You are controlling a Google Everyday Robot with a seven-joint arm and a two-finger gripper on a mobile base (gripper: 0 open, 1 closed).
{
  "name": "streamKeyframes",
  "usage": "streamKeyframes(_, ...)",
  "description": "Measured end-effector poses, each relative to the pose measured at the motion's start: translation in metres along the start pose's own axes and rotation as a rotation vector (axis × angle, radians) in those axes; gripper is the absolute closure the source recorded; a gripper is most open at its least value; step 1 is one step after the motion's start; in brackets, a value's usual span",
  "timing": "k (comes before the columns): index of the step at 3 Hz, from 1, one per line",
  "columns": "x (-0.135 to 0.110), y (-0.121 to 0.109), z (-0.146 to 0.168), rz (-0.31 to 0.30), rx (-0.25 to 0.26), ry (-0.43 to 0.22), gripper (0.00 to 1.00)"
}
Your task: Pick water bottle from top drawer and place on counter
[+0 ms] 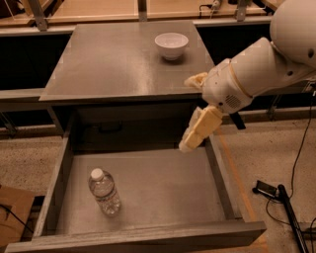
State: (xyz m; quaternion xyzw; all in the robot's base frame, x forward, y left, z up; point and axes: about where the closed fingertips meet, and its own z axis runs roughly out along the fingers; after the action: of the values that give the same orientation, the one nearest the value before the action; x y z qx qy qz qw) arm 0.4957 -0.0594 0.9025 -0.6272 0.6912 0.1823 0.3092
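Observation:
The water bottle [104,192], clear with a white cap, stands in the front left part of the open top drawer [163,190], cap pointing up. My gripper [186,113] hangs over the drawer's back right corner, just under the front edge of the counter [118,62]. Its cream fingers [199,130] stand apart and hold nothing. The lower finger points down and left into the drawer. The gripper is well to the right of the bottle and above it.
A white bowl [171,45] stands on the counter at the back right. My white arm [261,64] reaches in from the upper right. Black cables and a bar [289,207] lie on the speckled floor at the right. Tan tabletops [89,7] run along the back.

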Motion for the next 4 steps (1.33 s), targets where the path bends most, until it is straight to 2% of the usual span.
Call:
streamKeyframes(1,0.022,0.038,0.022,0.042,-0.079,-0.031,0.0)
streamKeyframes(2,0.037,0.069,0.064,0.074,-0.125,-0.082,0.0)
streamKeyframes(3,0.047,0.081,0.132,0.149,-0.121,-0.187,0.0)
streamKeyframes(4,0.053,0.077,0.175,0.2,-0.099,-0.238,0.0)
